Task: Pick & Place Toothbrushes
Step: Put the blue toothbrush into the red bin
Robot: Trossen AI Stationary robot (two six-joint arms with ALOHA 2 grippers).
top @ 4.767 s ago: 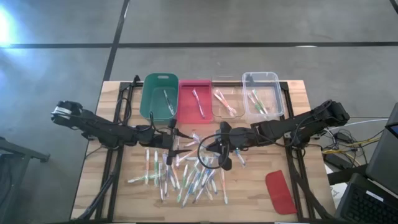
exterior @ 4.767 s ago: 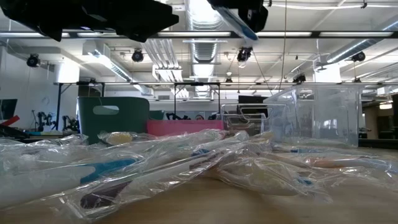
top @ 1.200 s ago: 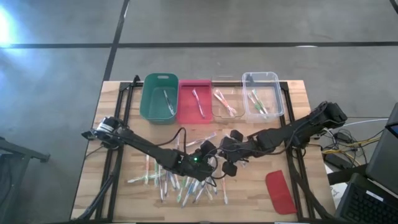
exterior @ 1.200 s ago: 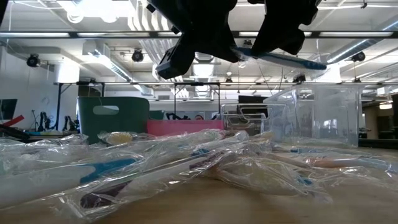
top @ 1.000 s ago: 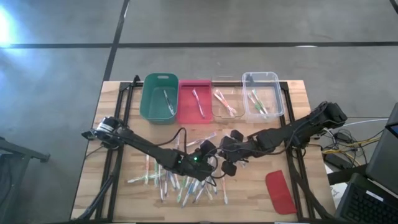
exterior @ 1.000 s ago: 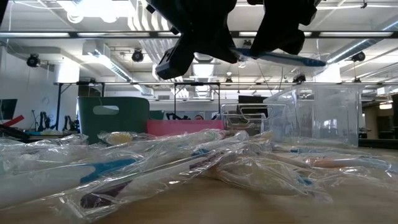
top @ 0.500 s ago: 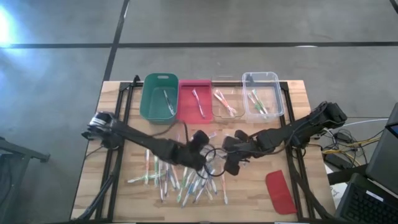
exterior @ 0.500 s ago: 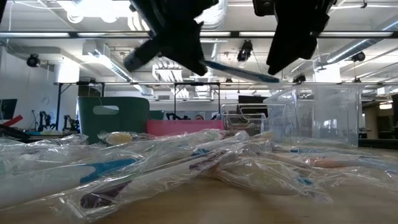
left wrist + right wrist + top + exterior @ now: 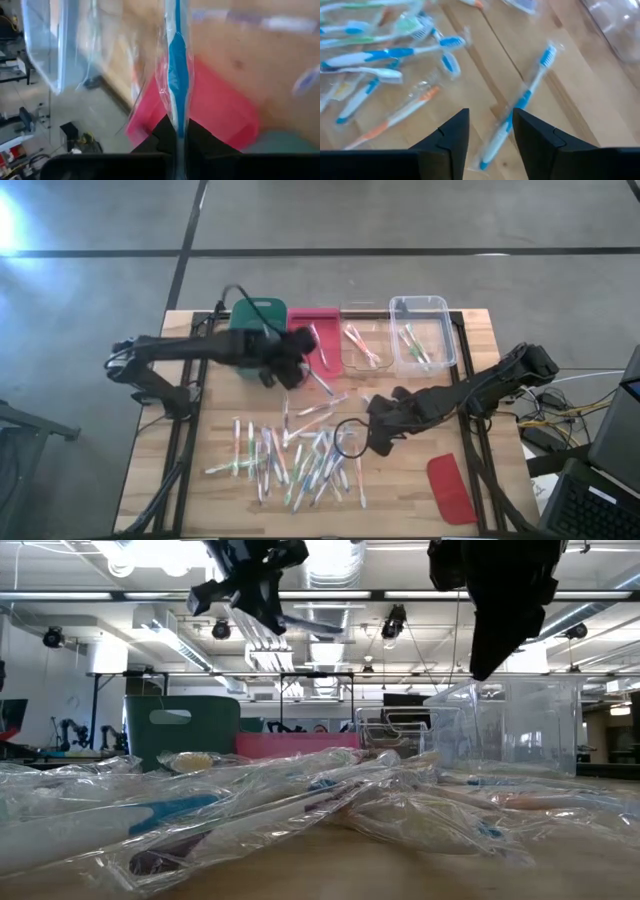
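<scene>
Blue-handled and sealed in clear wrap, one toothbrush (image 9: 318,380) pokes out past the left gripper (image 9: 290,360) in the high view, slanting down over the near edge of the red bin (image 9: 314,340). That claw is clenched on it, though the arm blurs and hides the fingers. Beside it stand the green bin (image 9: 255,315) and two clear bins (image 9: 420,330). The right gripper (image 9: 378,435) hangs lower over the wooden table (image 9: 480,330), with the scattered toothbrushes (image 9: 290,460) just to its left and the red lid (image 9: 450,488) off to its other side.

From the low view, the left claw (image 9: 250,580) sits high with the held brush (image 9: 305,625) jutting sideways from it. The right claw (image 9: 500,600) is a dark mass cut off by the top edge, its tips hard to make out. Crinkled wrappers of the pile (image 9: 250,805) fill the foreground.

The left wrist view shows the blue brush (image 9: 176,75) pinched between the fingers (image 9: 160,132), red bin (image 9: 220,110) blurred behind.

The right wrist view shows released fingers (image 9: 452,135) standing apart, empty, with a blue toothbrush (image 9: 520,105) lying on the table between and beyond them.
</scene>
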